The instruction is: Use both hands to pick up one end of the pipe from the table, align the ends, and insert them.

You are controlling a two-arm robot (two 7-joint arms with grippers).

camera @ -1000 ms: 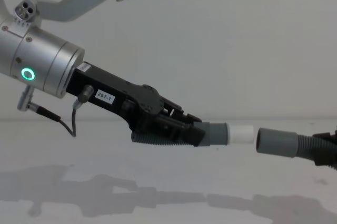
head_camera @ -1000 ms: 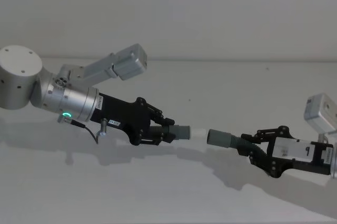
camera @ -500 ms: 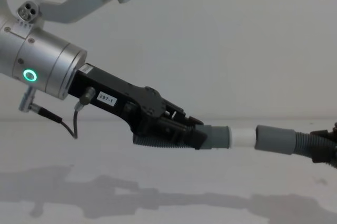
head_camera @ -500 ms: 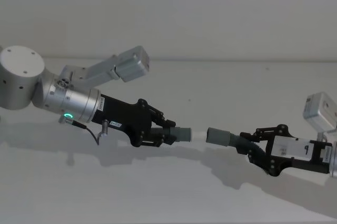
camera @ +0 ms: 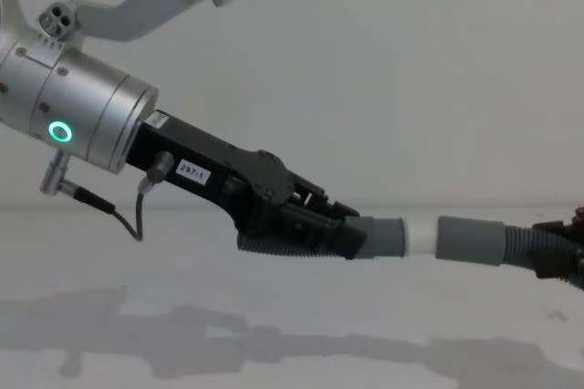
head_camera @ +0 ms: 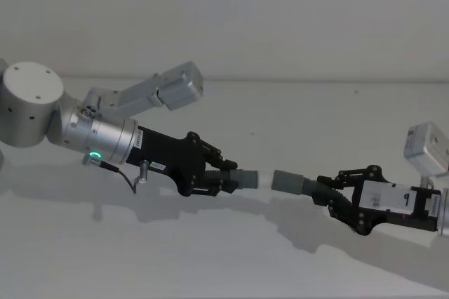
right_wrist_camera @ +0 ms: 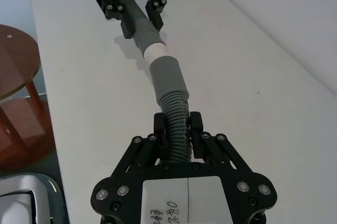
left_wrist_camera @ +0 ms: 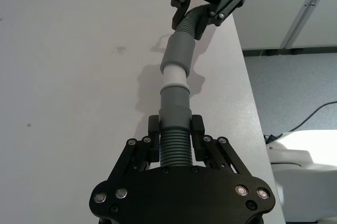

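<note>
White tip (camera: 420,236) entering socket cuff (camera: 470,240), both grippers clamped, table (head_camera: 231,257) below

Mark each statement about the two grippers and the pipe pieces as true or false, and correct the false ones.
1. The left gripper is shut on a ribbed pipe piece. True.
2. The white tip has entered the socket cuff, part still showing. True.
3. The right gripper is open above the table. False: it is shut on the other pipe piece.
4. Both pieces lie flat on the table. False: both are held up.
5. The white tip belongs to the right gripper's piece. False: the left's.
</note>
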